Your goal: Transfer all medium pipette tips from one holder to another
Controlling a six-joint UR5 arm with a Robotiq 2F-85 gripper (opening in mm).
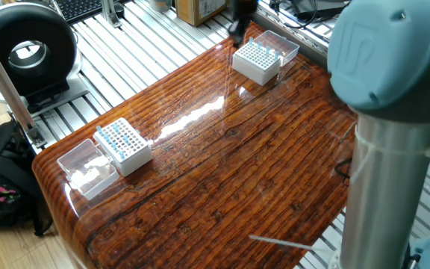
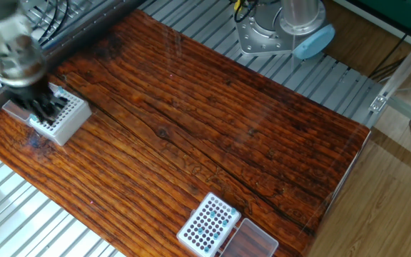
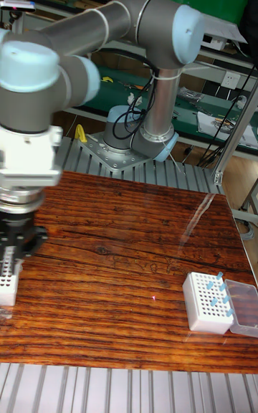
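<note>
we are looking at the ur5 arm (image 3: pixel 107 22) reaching from its base (image 3: pixel 136 148) at the back of the wooden table (image 2: pixel 212 135) across to one end of it, with the wrist hanging straight down. the gripper (image 2: pixel 40 108) is pointing downward right over a white tip box (image 2: pixel 61 118) at that end; in the other fixed view it is blurred. in the tall fixed view the dark fingers (image 3: pixel 13 241) are sitting just above the box corner at the picture's left edge. we cannot tell how far the jaws are standing apart, nor whether anything is between them.

we are seeing the medium pipette tips (image 1: pixel 263 49) standing upright in this box's grid, their blue tops up, their long axis vertical; a clear lid (image 1: pixel 282 43) is lying just beside the box. in one fixed view the gripper is only a dark shape at the top edge, just behind the box.

at the opposite end a second white box (image 1: pixel 125 146) is sitting near the table's edge, with more blue-topped tips (image 1: pixel 114 134) standing upright in some of its holes, clustered toward one side. a clear lid (image 1: pixel 88 168) is touching this box. the two boxes are well apart.
</note>
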